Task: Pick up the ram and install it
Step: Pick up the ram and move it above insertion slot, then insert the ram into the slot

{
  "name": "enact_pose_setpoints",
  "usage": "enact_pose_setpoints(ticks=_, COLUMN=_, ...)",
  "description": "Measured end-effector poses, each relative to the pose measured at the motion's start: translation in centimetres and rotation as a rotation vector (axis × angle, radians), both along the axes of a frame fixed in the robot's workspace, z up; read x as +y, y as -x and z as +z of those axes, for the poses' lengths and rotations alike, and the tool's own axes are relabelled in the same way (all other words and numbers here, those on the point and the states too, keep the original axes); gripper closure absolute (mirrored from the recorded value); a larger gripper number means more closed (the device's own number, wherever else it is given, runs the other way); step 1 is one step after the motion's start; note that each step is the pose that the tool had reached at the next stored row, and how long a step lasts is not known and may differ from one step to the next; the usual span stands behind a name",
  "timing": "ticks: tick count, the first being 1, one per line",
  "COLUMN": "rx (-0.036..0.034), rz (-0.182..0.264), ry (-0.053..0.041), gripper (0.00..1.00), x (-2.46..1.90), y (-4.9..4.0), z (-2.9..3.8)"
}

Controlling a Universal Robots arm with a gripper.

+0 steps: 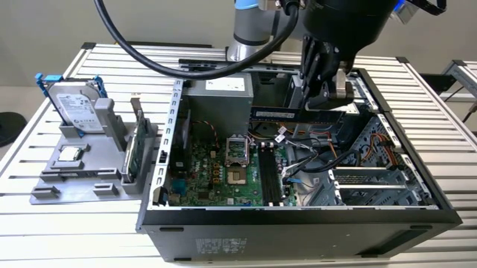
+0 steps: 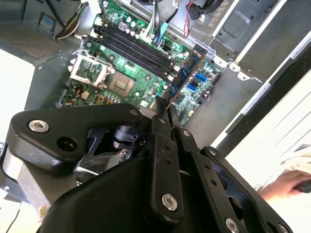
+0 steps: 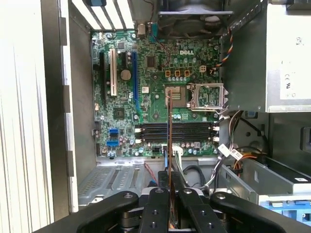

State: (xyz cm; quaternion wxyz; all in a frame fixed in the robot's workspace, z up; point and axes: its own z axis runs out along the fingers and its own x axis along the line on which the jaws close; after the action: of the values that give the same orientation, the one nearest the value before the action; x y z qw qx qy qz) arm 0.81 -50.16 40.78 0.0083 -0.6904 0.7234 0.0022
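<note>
My gripper [image 1: 327, 104] is shut on the ram [image 1: 296, 114], a long dark blue-green stick that hangs level above the open computer case [image 1: 298, 215], over its back half. In the first wrist view the ram appears edge-on: it [image 2: 187, 73] sticks out from the gripper [image 2: 163, 106] over the green motherboard [image 2: 121, 68], and it [image 3: 170, 121] runs out from the gripper [image 3: 170, 180] across the black memory slots [image 3: 175, 131]. The slots [image 1: 270, 176] lie below and in front of the held stick, with a gap between them.
A silver power supply [image 1: 220, 103] and loose cables [image 1: 313, 151] crowd the case's back. On the exterior view's left, a grey holder [image 1: 71, 178] carries a hard drive in a blue frame [image 1: 75, 106] and a green expansion card [image 1: 134, 148]. A hand [image 2: 286, 182] shows outside the case.
</note>
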Motion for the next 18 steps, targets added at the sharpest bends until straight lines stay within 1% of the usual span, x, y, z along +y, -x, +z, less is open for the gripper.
enact_pose_setpoints(ticks=6, rx=0.0, rz=-0.019, ry=0.0002, gripper=1.0, x=0.02, y=0.0, z=-0.07)
enact_pose_setpoints(ticks=9, rx=0.0, rz=-0.038, ry=0.0002, gripper=1.0, x=0.05, y=0.0, z=-0.13)
enact_pose_setpoints(ticks=11, rx=0.0, rz=-0.055, ry=0.0001, gripper=1.0, x=0.07, y=0.0, z=-0.19)
enact_pose_setpoints(ticks=18, rx=0.0001, rz=-0.143, ry=0.0002, gripper=1.0, x=0.07, y=0.0, z=-0.48)
